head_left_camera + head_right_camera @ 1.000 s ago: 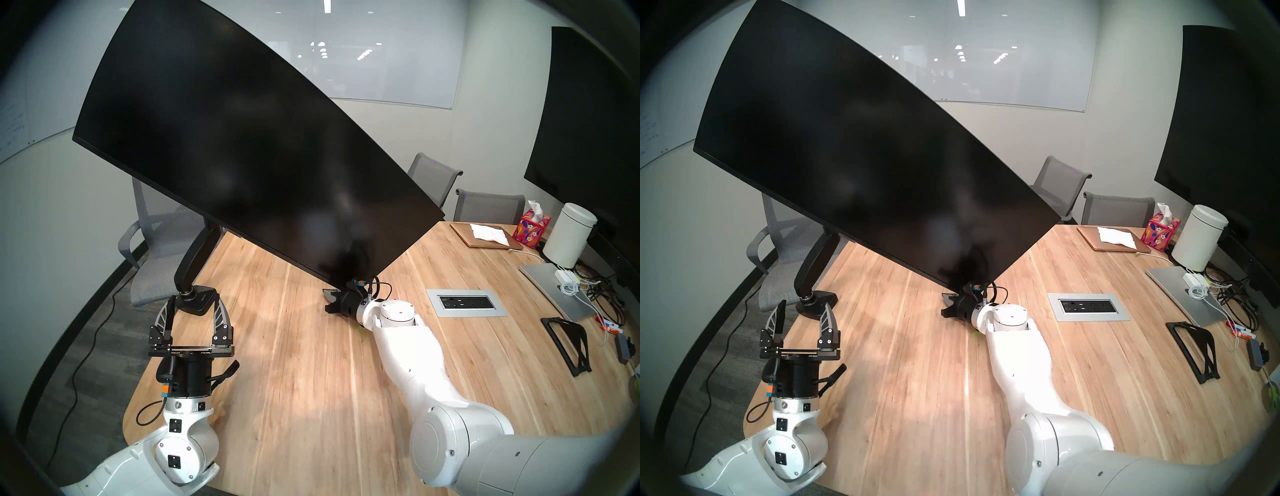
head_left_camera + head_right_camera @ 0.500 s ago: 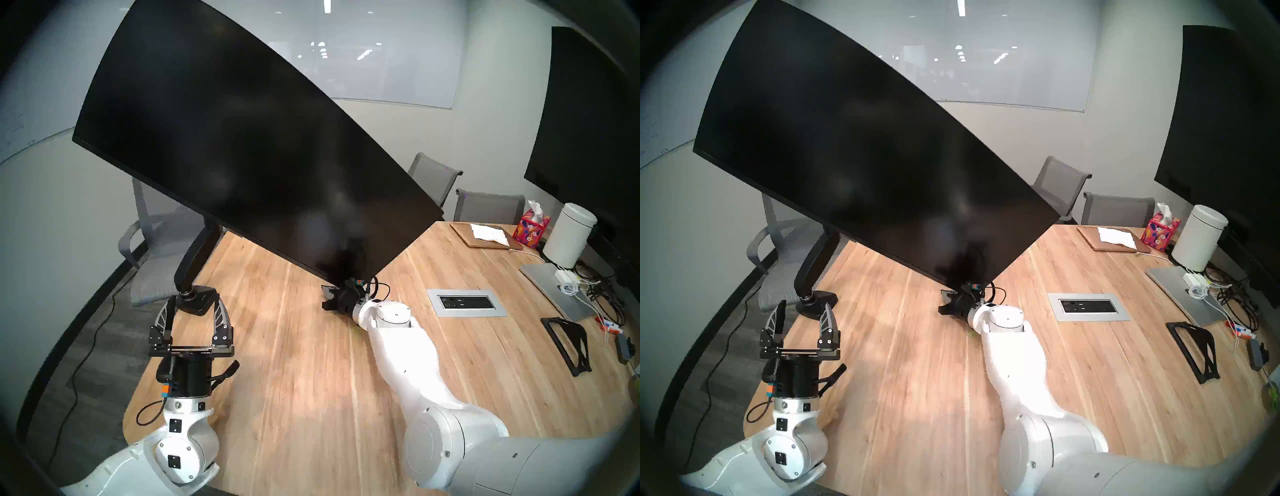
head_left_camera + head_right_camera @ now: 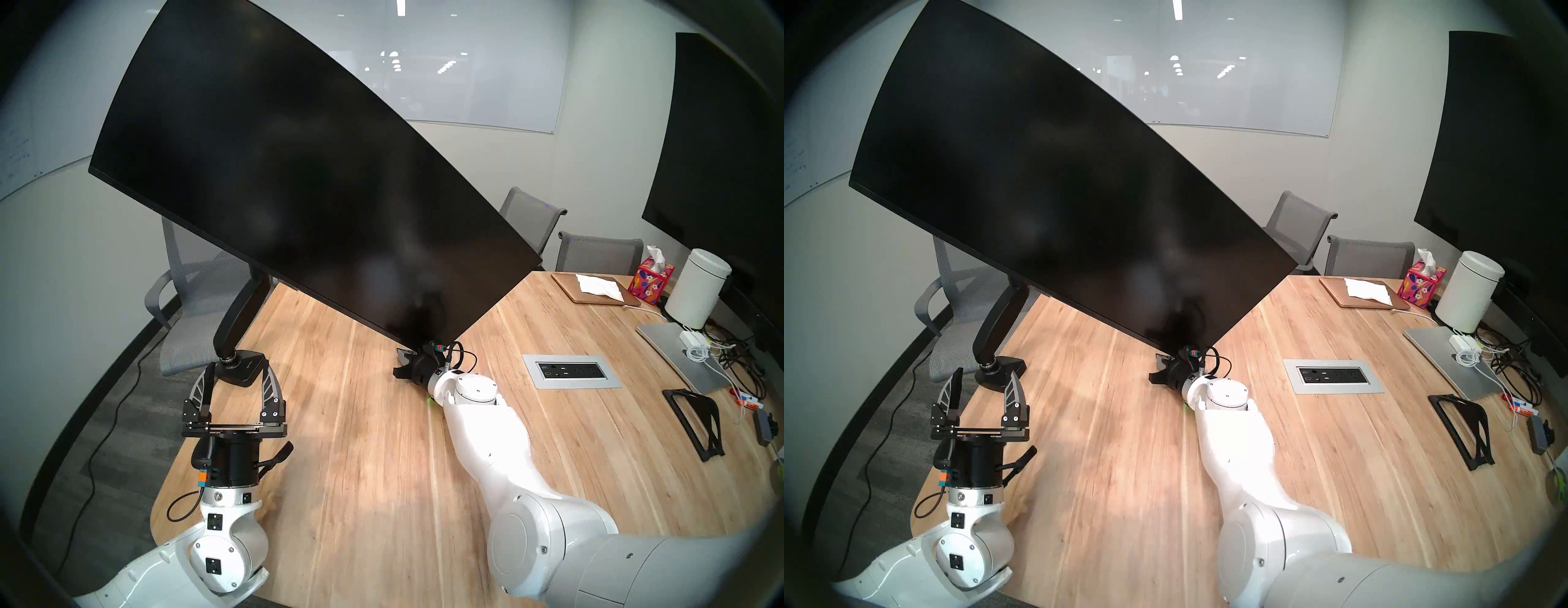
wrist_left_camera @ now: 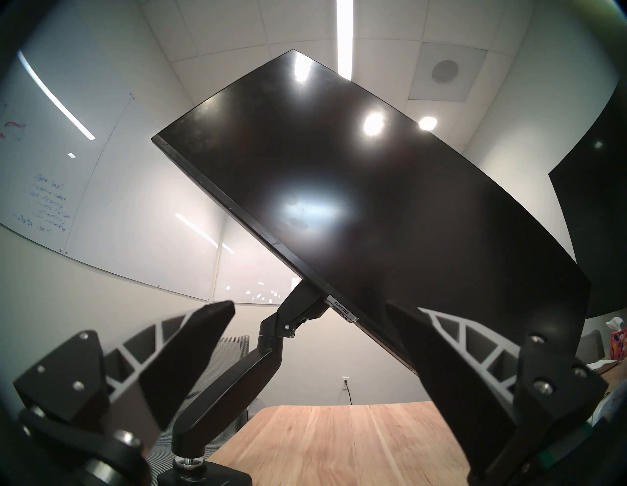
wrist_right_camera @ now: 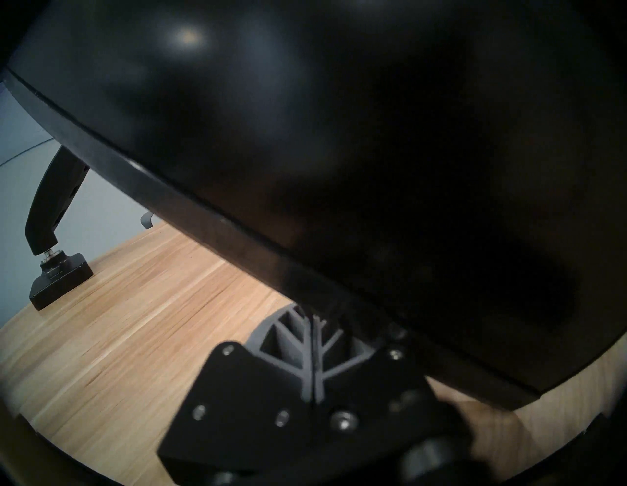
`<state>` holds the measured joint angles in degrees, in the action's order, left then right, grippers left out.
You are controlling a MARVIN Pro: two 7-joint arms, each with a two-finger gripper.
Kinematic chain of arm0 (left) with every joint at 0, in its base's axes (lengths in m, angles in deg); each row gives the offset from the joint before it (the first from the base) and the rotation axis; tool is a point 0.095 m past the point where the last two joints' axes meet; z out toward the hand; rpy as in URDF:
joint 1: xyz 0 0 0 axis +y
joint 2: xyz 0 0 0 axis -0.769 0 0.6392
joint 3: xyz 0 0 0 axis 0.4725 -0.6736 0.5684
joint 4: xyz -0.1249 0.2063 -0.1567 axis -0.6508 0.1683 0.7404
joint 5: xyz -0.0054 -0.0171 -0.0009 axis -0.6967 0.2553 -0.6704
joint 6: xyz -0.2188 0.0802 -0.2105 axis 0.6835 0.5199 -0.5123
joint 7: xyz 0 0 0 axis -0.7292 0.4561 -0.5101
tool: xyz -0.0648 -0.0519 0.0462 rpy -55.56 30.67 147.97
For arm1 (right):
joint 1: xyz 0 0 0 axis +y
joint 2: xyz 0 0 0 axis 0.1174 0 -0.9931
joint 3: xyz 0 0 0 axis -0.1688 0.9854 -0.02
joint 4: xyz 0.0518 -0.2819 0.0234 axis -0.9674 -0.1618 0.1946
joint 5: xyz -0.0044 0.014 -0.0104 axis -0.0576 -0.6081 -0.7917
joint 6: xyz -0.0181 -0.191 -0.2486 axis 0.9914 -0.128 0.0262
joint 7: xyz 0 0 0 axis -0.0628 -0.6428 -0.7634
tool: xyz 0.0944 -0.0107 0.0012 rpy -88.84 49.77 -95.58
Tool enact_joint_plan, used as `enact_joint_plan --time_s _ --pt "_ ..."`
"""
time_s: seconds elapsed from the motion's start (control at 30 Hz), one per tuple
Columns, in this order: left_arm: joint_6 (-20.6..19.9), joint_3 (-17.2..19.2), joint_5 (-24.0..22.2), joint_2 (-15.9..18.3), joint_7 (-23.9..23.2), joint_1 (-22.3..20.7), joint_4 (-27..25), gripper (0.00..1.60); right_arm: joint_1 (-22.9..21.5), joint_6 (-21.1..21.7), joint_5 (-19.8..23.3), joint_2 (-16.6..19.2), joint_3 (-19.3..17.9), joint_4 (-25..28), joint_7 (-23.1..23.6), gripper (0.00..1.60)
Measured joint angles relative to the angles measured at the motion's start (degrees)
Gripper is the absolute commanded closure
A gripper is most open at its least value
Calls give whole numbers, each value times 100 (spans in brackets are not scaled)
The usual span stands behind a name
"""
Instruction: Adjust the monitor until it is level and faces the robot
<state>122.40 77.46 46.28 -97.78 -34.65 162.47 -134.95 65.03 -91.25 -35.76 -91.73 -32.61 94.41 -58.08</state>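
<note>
Pressed together with no gap between its fingers, the right gripper (image 3: 401, 358) sits under the low right corner of the monitor (image 3: 297, 191), fingertips at the bottom bezel; the right wrist view shows the two ribbed fingers (image 5: 314, 342) flat against each other and running up to the underside of the bezel, holding nothing. Compared with a second ago, the right arm (image 3: 488, 433) has swung a little toward the view's left, its elbow and white wrist joint shifted that way, and the gripper has rolled slightly while its tip has kept to the same corner. The monitor has barely changed: it still slopes steeply, left end high and right end down close to the wooden table (image 3: 382, 488), carried on its black articulated arm (image 3: 242, 314) whose base (image 3: 244, 367) stands at the table's left edge. The left gripper (image 3: 235, 384) has not moved; it hovers near the table's left end, just this side of the base, with its fingers spread wide and empty, pointing up toward the screen.
</note>
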Motion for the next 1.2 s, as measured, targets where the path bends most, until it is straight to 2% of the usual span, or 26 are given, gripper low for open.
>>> enact_joint_plan --time_s 0.73,1.2 --pt "0 0 0 0 0 0 0 0 -68 -478 -61 -53 -94 -187 -407 160" --pt "0 -1 0 0 0 -2 2 0 -249 -556 -90 15 -196 -378 -597 160"
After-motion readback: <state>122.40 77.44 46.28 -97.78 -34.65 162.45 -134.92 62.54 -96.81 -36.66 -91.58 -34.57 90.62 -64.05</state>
